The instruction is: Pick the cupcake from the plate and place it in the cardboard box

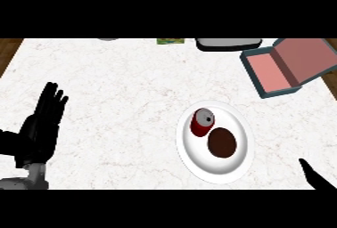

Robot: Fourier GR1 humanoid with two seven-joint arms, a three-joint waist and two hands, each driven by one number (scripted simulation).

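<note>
A white plate (197, 160) lies right of the counter's middle. On it sits a dark brown cupcake (222, 142), with a red can (202, 121) standing upright just behind it. The cardboard box (283, 67), pink inside with its lid open, stands at the far right. My left hand (45, 120) rests open at the left edge, fingers up, far from the plate. Only a dark tip of my right hand (314, 176) shows at the lower right corner, right of the plate and apart from it.
A grey and white object (227, 43) sits at the counter's far edge, left of the box. A small green item (170, 41) and a grey thing (108, 39) lie along the same edge. Wooden floor shows past the counter's corners.
</note>
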